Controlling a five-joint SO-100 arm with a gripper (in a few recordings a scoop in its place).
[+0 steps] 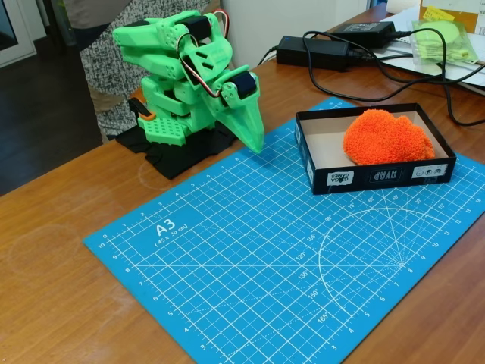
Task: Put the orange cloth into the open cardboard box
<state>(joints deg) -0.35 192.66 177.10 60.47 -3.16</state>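
The orange cloth (388, 137) lies as a fluffy bunched lump inside the open cardboard box (321, 154), filling its right half. The box is black outside with small white logos on its near long side and stands on the far right part of the blue cutting mat (250, 250). The green arm is folded back on its base beside the mat's far left edge. Its gripper (254, 138) points down over the mat edge, well left of the box, fingers together and holding nothing.
Black power adapters (312, 51) and cables trail across the wooden table behind the box. A pale green-yellow cloth in plastic wrap (445, 38) lies at the far right. A person stands behind the arm. The table's left edge runs diagonally near the arm's base.
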